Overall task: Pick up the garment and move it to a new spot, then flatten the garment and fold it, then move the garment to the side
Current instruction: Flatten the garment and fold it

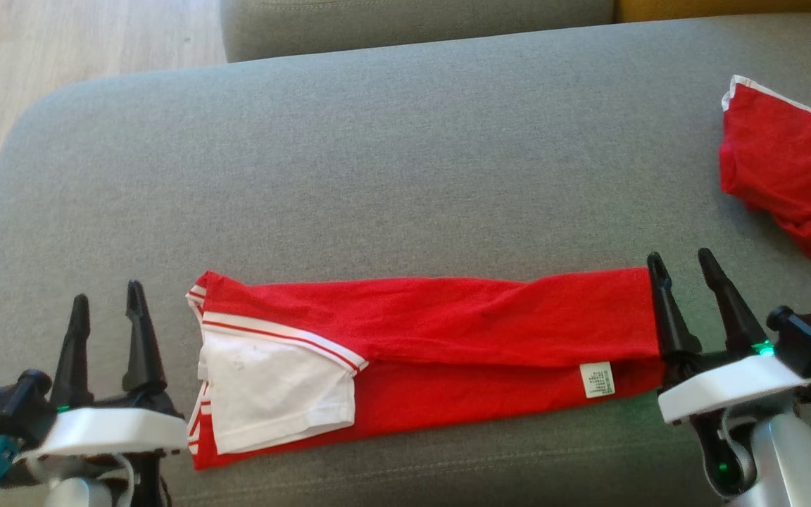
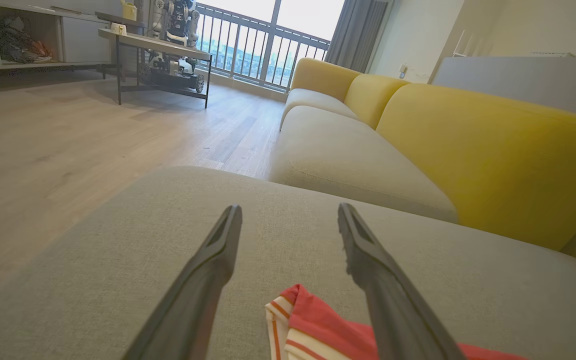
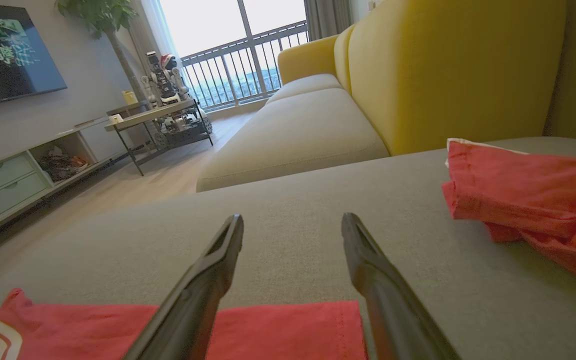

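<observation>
Two pincers stood released, jaws wide and holding nothing, one at each end of the red T-shirt [image 1: 448, 317]. The left pincer [image 1: 108, 292] sat just off the T-shirt's collar end, apart from the cloth. The right pincer [image 1: 679, 255] sat at the hem end, its inner finger over the hem edge, though whether it touched could not be told.

The T-shirt lay on the grey sofa cushion [image 1: 377, 141], folded into a long strip. Its long axis ran from one pincer across to the other, so each arm was nearer its own end. By my judgement, the coming fold would turn on that line: either end could be lifted toward the other.

A white sleeve [image 1: 272, 394] with striped trim lay on top near the collar end. A white care label [image 1: 597, 380] showed near the hem, its print too small to read.

Beyond the hem end, well apart, lay a second red garment [image 1: 793, 169], rumpled. Farther off rose the yellow backrest [image 2: 493, 150].
</observation>
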Robot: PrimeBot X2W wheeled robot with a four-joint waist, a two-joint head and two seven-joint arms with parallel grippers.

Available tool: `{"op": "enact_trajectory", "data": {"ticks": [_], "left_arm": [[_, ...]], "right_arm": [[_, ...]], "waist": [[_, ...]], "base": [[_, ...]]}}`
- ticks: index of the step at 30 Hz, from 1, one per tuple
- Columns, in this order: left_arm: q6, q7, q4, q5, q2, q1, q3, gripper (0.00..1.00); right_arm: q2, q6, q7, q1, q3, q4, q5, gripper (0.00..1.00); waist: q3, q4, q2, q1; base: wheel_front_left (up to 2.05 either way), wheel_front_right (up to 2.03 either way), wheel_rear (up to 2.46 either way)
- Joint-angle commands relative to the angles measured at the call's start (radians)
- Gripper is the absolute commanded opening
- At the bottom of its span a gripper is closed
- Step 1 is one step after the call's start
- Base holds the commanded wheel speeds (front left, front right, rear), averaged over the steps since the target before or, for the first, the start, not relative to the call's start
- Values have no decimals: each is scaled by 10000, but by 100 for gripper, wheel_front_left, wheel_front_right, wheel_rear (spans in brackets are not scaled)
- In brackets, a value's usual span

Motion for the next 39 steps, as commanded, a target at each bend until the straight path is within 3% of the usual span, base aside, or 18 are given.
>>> {"op": "enact_trajectory", "data": {"ticks": [1,12,32,33,34,35,39], "left_arm": [[-75,-58,-224,137,51,-425,482,100],[-366,-58,187,553,20,-557,346,100],[-531,-59,301,749,17,-962,399,100],[-537,-59,305,758,17,-967,410,100],[-542,-59,309,763,17,-968,424,100],[-547,-59,313,767,17,-965,439,100],[-564,-59,349,791,17,-942,501,100]], "right_arm": [[58,-4,-72,-358,37,-102,-10,100],[351,-4,1367,-752,-647,1862,135,100],[377,-4,1972,-2057,-677,5231,306,100],[378,-4,2007,-2092,-627,5335,390,95],[378,-4,1954,-2126,-653,5409,476,31],[378,-4,1869,-2160,-684,5473,521,0],[378,-4,1694,-2298,-567,5650,446,0]], "waist": [[9,19,0,0],[203,54,0,0],[520,332,0,0],[526,338,0,0],[528,338,0,0],[527,339,0,0],[491,315,0,0]], "base": [[0,0,0],[0,0,0],[0,0,0],[0,0,0],[0,0,0],[0,0,0],[0,0,0]]}}
